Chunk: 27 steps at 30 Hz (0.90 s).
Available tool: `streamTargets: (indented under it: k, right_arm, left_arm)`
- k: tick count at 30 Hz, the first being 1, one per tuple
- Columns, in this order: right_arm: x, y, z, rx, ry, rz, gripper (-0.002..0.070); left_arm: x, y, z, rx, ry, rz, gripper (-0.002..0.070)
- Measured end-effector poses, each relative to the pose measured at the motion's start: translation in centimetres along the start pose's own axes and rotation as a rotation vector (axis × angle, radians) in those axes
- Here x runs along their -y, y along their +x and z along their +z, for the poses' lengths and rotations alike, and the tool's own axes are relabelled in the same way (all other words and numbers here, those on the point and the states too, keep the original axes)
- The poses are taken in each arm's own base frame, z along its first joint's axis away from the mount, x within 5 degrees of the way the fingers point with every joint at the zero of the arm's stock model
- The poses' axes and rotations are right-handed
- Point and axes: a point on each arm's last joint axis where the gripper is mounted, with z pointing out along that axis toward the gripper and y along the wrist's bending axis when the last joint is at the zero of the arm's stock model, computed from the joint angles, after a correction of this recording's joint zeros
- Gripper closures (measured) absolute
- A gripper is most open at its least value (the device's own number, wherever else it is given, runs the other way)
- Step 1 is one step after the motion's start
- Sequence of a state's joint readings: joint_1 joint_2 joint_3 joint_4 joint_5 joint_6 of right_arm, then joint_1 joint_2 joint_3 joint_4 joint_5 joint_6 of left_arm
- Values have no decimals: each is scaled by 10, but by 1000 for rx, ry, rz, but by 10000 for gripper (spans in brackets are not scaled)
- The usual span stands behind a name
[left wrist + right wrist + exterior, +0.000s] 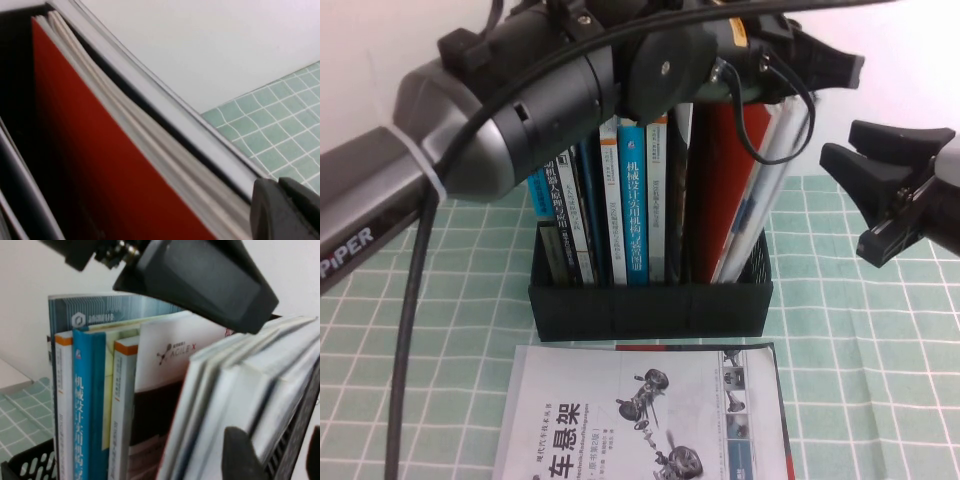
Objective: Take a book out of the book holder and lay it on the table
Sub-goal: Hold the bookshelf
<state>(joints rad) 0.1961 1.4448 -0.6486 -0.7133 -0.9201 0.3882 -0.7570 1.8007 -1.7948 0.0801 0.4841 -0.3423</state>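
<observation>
Above the book holder [650, 300], left gripper [810, 60] is hovering, fingers prob. unreadable; right gripper [865, 200] is sitting beside, fingers spread, holding nothing.

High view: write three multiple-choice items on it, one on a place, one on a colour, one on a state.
1. Where, relative to the book holder, does the magazine with the car-suspension picture lie?
A inside it
B on the table in front of it
C on top of its books

2. What colour is the big cover standing in the holder's right part?
A red
B yellow
C green

3. How is the right tool?
A shut on a book
B open and empty
C out of view

Answers:
1 B, it lies flat on the cloth before the low front wall.
2 A, a red face shows beside the leaning thin magazines.
3 B, its jaws stand apart in the air right of the holder; the left tool is over those magazines' tops.
</observation>
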Motion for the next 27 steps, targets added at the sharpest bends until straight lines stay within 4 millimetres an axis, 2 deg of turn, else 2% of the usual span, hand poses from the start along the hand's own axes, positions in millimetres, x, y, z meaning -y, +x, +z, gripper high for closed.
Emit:
streamTargets:
  k: [9,17,24,27]
  right_arm:
    - [0,9,5,-22,9,35,385]
    - [3,14,4,-74,38,29,385]
    - [11,18,3,-120,131,75,385]
    - [12,18,3,-116,147,69,385]
  left_arm:
    - [-1,0,-1,-6,-17,-8,678]
    - [17,-3,-1,61,66,-44,678]
    - [14,15,24,2,42,-21,678]
    - [14,15,27,9,40,-13,678]
